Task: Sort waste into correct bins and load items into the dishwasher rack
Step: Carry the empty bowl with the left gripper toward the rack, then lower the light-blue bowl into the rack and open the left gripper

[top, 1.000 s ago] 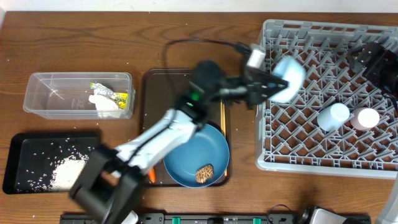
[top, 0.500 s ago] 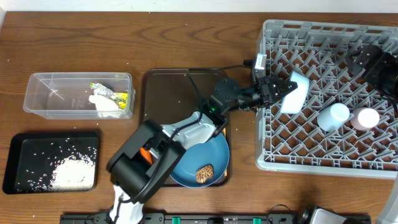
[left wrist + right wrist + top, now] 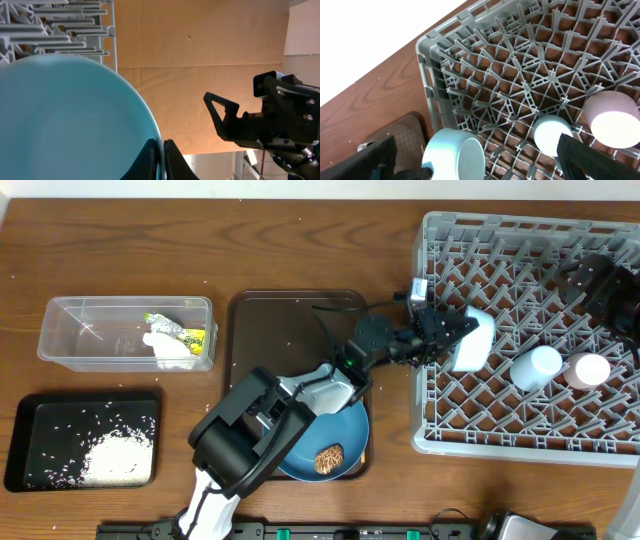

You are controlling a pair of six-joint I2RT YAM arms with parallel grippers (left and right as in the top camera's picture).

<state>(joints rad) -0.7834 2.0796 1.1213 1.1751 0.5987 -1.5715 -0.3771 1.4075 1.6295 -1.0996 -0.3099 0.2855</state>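
Observation:
My left gripper (image 3: 447,330) is shut on the rim of the small white bowl (image 3: 473,338), which looks pale blue and stands on edge over the left part of the grey dishwasher rack (image 3: 520,230). The left wrist view shows the fingers (image 3: 162,150) pinching the bowl's rim (image 3: 65,120). The bowl also shows in the right wrist view (image 3: 455,152). A white cup (image 3: 537,367) and a pink cup (image 3: 588,370) sit upside down in the rack. My right gripper (image 3: 600,280) is open and empty above the rack's far right. The blue plate (image 3: 310,425) holds a brown food piece (image 3: 329,459).
The plate lies on a dark brown serving tray (image 3: 265,330). A clear tub (image 3: 60,330) at the left holds a white tissue (image 3: 160,345) and a yellow-green wrapper (image 3: 185,332). A black tray (image 3: 30,415) below it holds rice (image 3: 115,455).
My left arm has stretched further right and lowered the bowl, turned on edge, into the rack's left side. The right arm has barely moved.

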